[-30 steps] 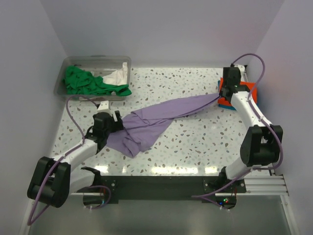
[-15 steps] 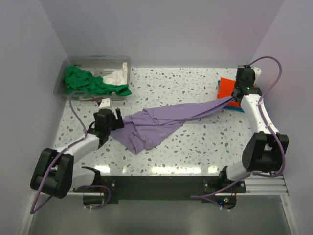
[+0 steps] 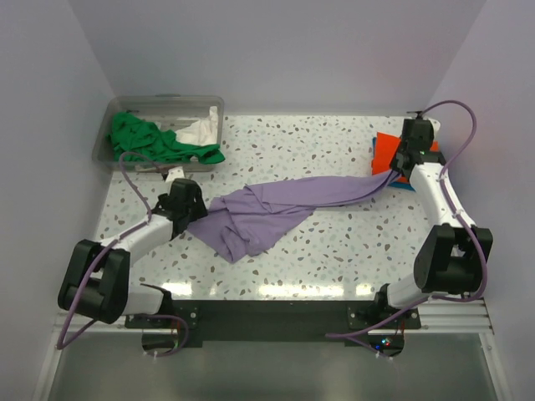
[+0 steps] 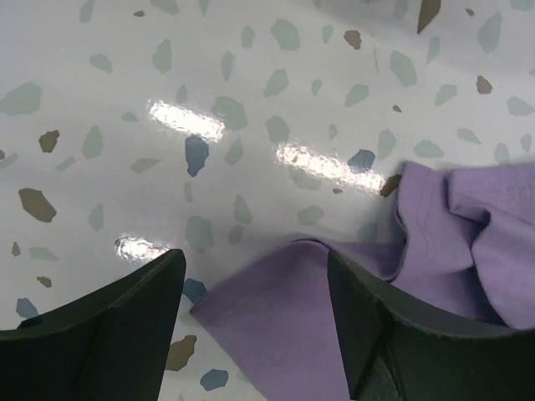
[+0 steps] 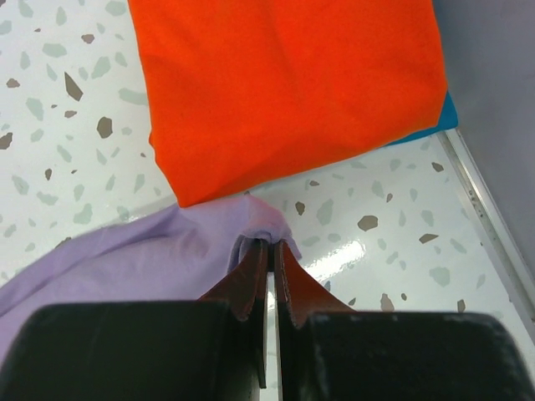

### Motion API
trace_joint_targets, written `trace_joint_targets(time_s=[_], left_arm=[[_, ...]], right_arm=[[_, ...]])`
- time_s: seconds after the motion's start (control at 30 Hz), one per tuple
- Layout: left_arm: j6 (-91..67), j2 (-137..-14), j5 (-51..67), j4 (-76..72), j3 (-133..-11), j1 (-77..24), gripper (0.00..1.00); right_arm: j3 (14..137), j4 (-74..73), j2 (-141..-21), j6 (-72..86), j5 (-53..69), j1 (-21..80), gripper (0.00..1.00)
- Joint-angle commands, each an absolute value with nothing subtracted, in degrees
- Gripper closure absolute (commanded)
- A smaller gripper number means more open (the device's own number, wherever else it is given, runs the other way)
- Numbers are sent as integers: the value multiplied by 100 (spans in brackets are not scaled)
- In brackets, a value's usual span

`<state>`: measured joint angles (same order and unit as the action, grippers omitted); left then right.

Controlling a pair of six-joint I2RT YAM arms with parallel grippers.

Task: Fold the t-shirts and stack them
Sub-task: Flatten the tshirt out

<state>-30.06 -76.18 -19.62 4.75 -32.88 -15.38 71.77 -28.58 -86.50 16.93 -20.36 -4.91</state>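
Tub (image 3: pixel 113 125) with green shirt (image 3: pixel 138 138) behind wide-open left fingers (image 4: pixel 100 326); right fingers (image 5: pixel 247 280) pinch lavender shirt (image 3: pixel 267 205) beside orange shirt (image 5: pixel 284 83).

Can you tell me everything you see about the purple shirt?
The purple shirt is soft, thin lavender cloth, unfolded and wrinkled. It lies on the speckled table, bunched in a heap at the left and stretched into a long strip toward the right. The right claw is shut on its right end, right next to the folded orange shirt. The left claw is open, with an edge of the heap between its fingers.
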Motion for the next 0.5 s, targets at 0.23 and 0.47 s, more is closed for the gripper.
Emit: trace_joint_targets(time_s=[0.23,0.47], left_arm=[[-3797,-7592,-2487,755,-3128,-1362,36],[-3762,-7857,-2093,466,-2936,-1222,51]], right_arm=[[7216,-2610,-8613,1740,-1477,-501,100],[7172,-2610,-8534,1731,-1494,-501,100]])
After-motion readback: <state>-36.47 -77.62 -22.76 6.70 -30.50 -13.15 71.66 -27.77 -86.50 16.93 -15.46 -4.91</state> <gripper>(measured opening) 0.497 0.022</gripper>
